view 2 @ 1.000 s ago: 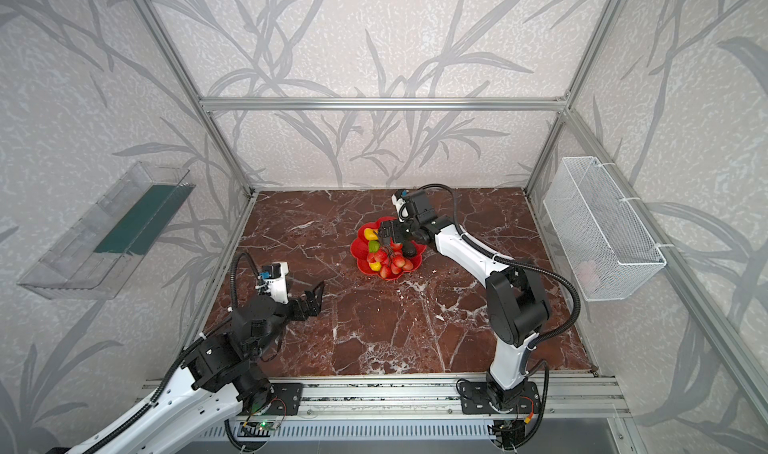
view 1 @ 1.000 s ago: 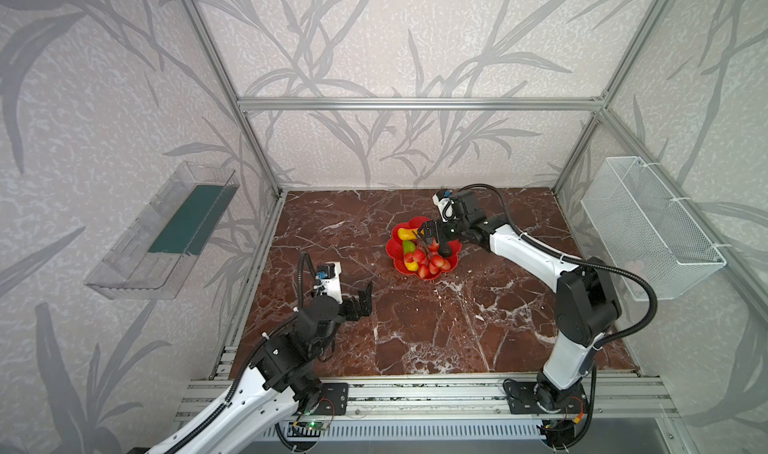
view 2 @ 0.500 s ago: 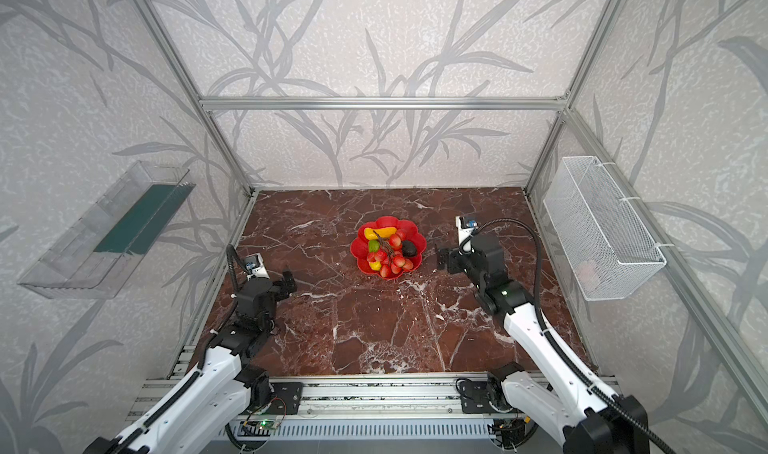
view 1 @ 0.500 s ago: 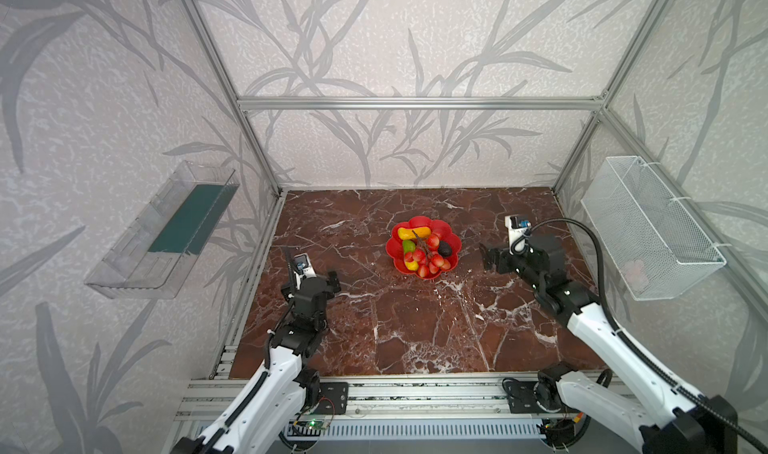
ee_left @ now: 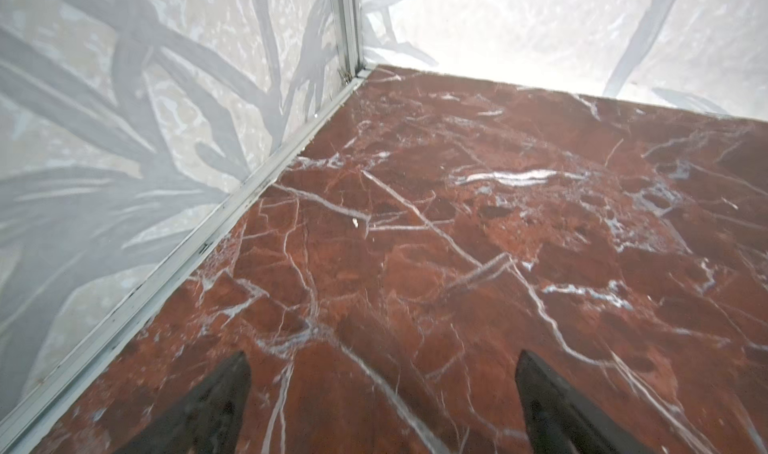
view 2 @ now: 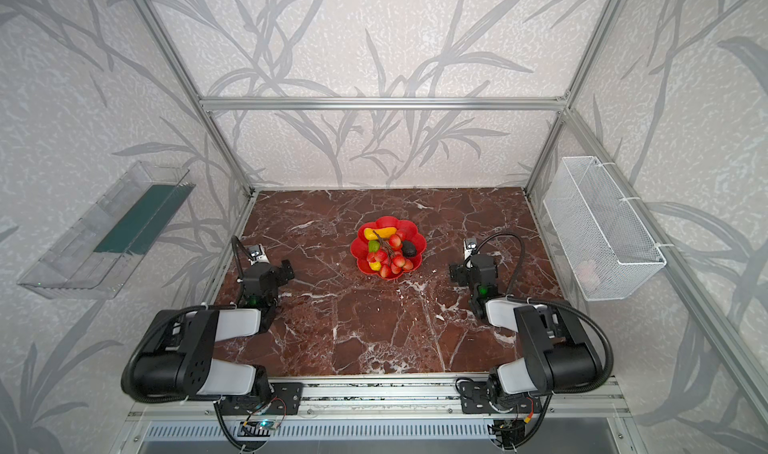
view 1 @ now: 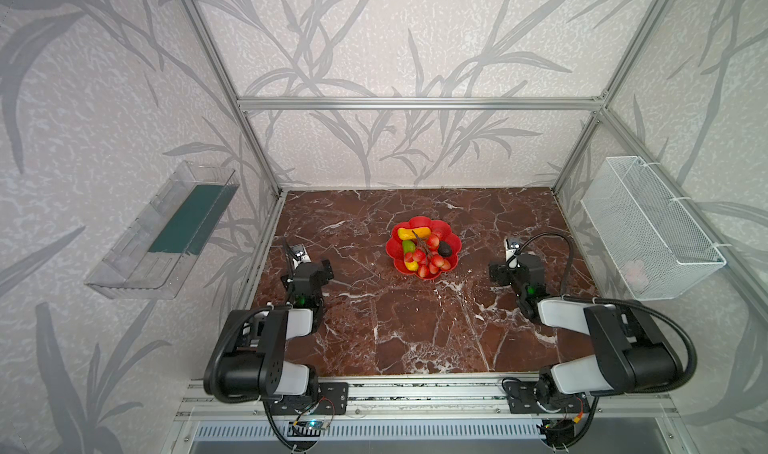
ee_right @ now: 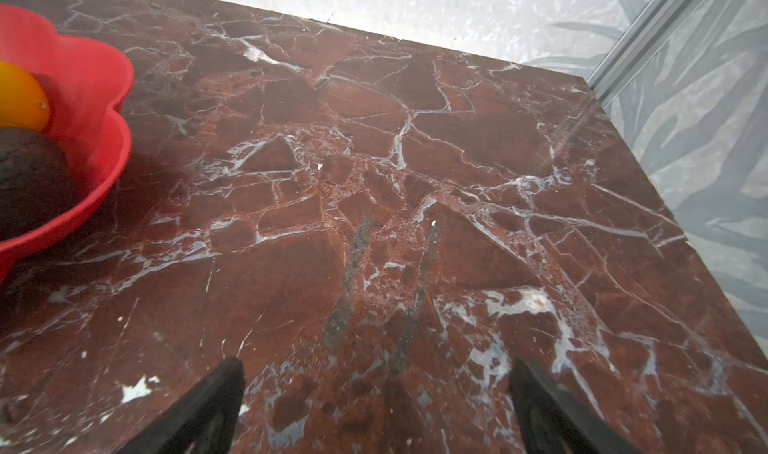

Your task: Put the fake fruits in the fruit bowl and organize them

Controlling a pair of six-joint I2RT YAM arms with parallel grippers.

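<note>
**Top views.** In both top views the fruit bowl sits on the counter ahead of and between the two hands. It is well apart from each, a little nearer the right hand than the left hand. Both hands hang low over bare counter, released and empty. No fruit lies loose outside the bowl, so the task looks done and the step is probably just parking. To do that well, keep both hands clear of the scalloped rim — a brush there could tip pieces out.

Counted in a top view:
- one grape bunch
- one oblong yellow-orange fruit
- one green-yellow fruit
- one avocado
- one small orange piece
- one bowl and two hands

A strawberry I cannot tell from the grapes.

**Left wrist view.** The left hand is spread wide, with only bare counter ahead of it — no fruit, no bowl.

**Right wrist view.** The right hand is spread wide over bare counter. The bowl's rim lies ahead and off to one side. Inside it are the avocado and what seems the tip of the oblong yellow-orange fruit.
</note>
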